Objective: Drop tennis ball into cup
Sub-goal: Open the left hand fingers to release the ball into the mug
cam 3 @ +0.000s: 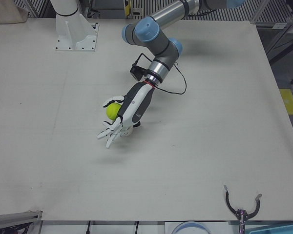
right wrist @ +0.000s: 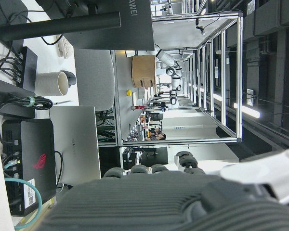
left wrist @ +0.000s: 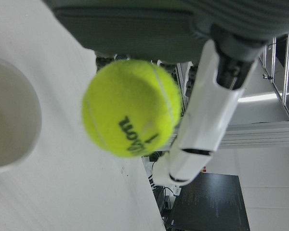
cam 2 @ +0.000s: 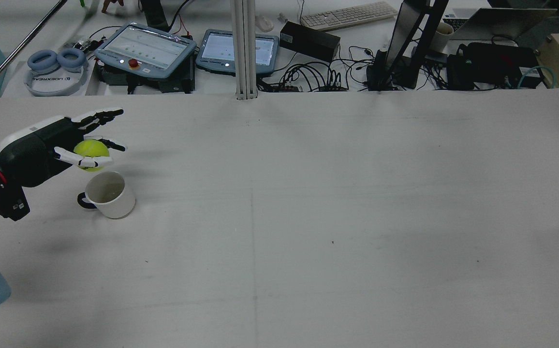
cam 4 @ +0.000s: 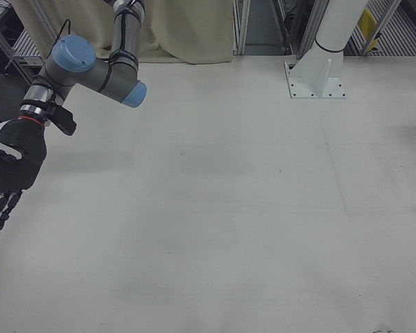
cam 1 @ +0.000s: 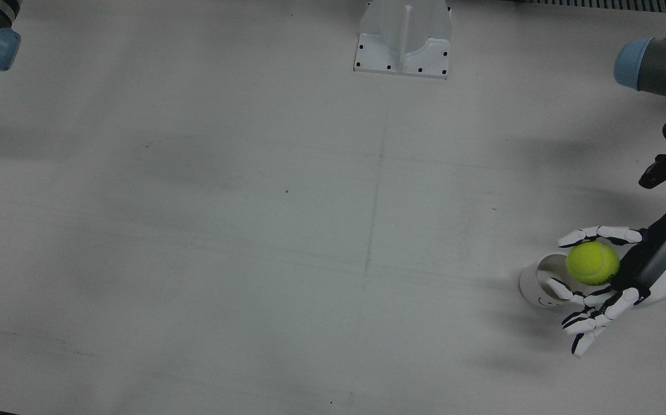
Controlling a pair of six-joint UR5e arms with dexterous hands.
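The left hand [cam 1: 604,276] is cradling the tennis ball [cam 1: 592,263] in loosely curled fingers above the white mug [cam 2: 110,194]; light, fuzzy and springy, it probably bounces. The right hand [cam 4: 10,166] is hanging with fingers apparently extended.

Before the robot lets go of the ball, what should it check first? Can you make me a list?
1. Ball in the hand: the left hand holds the tennis ball. Ok.
2. Cup standing upright, mouth open and empty: cup. Ok.
3. Ball right over the cup's mouth: in the front view it covers a good part of the mouth. Ok, seemingly.
4. Fingers clear of the drop path: one finger crosses over the cup. Not ok.
5. Right hand out of the way: far from the cup. Ok.
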